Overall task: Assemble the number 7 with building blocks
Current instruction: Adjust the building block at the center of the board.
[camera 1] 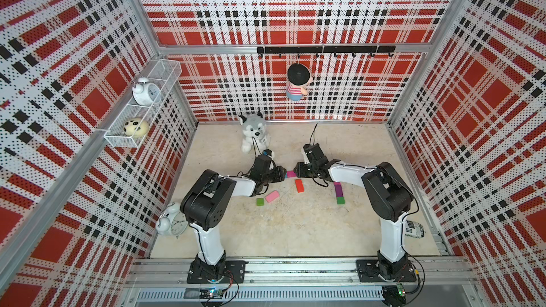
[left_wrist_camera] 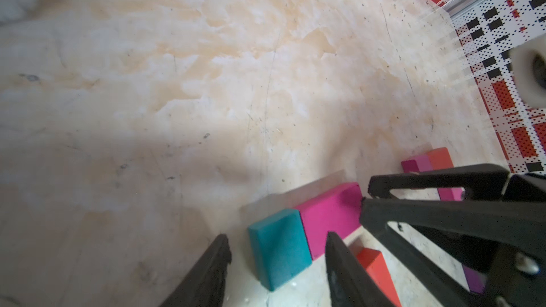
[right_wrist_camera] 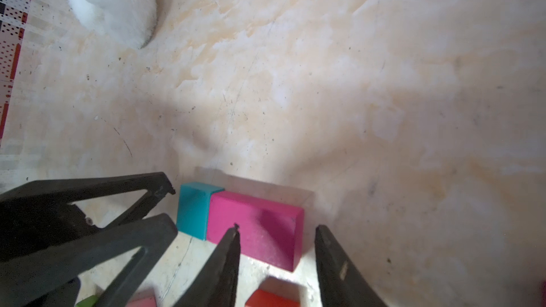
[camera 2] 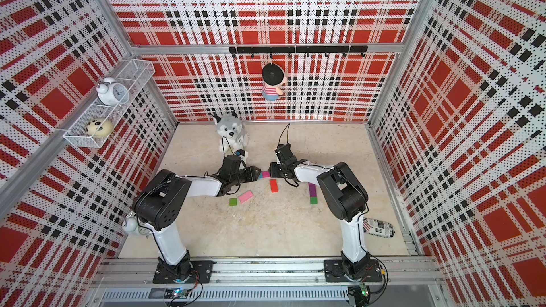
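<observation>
Left tool (left_wrist_camera: 277, 234) astride teal block (left_wrist_camera: 280, 252), right tool (right_wrist_camera: 276, 226) over magenta block (right_wrist_camera: 260, 211)

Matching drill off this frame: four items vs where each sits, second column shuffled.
1. teal square block
2. light pink rectangular block
3. red-orange rectangular block
4. grey plush husky dog

A. by the back wall
B. touching the magenta rectangular block's end
C. beside a green square block
D. apart from every other block

Pairs: 1-B, 2-C, 3-D, 4-A

The stem (camera 1: 339, 191) runs under the right arm (camera 1: 345, 172) — the teal block (camera 1: 286, 175) (half behind the left gripper (camera 1: 282, 172)) barely shows.
</observation>
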